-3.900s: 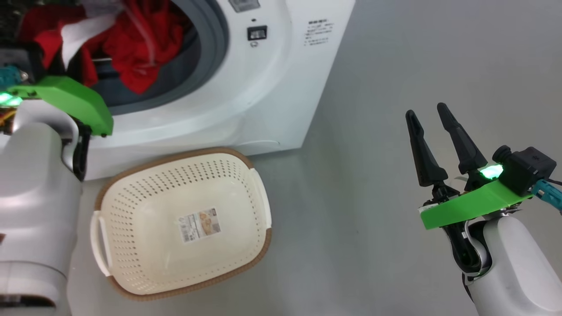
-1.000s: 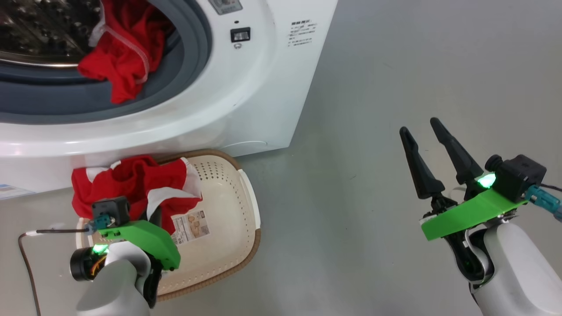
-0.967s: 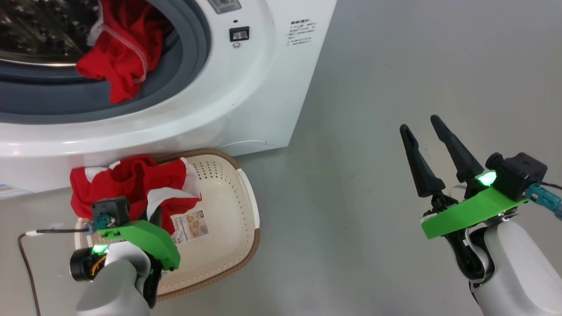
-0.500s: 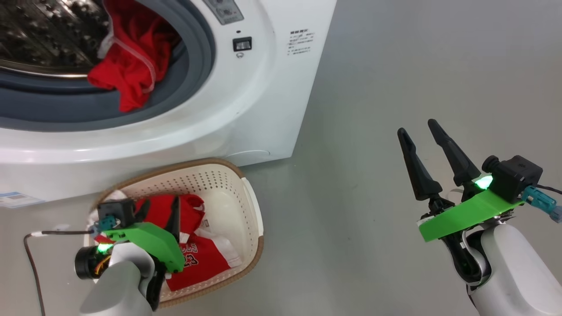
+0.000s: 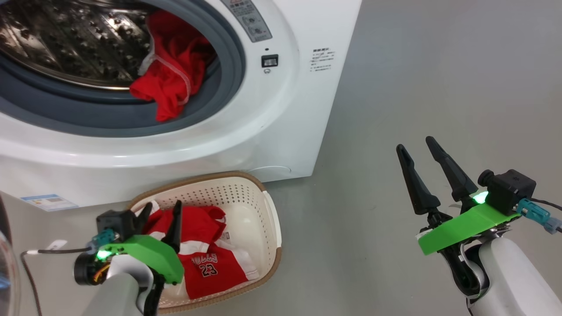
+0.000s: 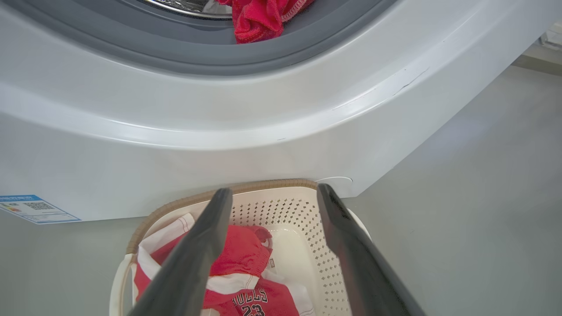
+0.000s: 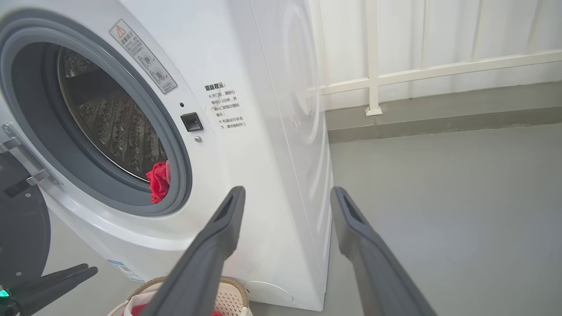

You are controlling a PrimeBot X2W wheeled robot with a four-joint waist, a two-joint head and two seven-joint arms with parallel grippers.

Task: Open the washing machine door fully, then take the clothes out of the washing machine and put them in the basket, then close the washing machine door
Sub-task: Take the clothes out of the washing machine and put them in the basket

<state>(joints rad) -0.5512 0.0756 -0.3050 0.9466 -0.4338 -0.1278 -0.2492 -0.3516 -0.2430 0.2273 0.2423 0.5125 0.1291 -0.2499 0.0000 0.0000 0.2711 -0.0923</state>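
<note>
Released within the last second, the jersey [image 5: 215,267] is now laid in the basket [image 5: 273,219]. The washing machine [image 5: 281,109] is left open, its door [image 7: 17,232] apparently swung wide at the picture's edge. One red garment [image 5: 171,87] is draped over the gasket [image 5: 232,79]. The left gripper [image 5: 162,205], above the basket, and the right gripper [image 5: 414,143], well apart, are held spread and empty. Unloading is in hand; next, that garment must be reached and pinched.

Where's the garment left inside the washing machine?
Head view, upper left: the red garment drapes over the lower right of the grey gasket, above the basket.
</note>
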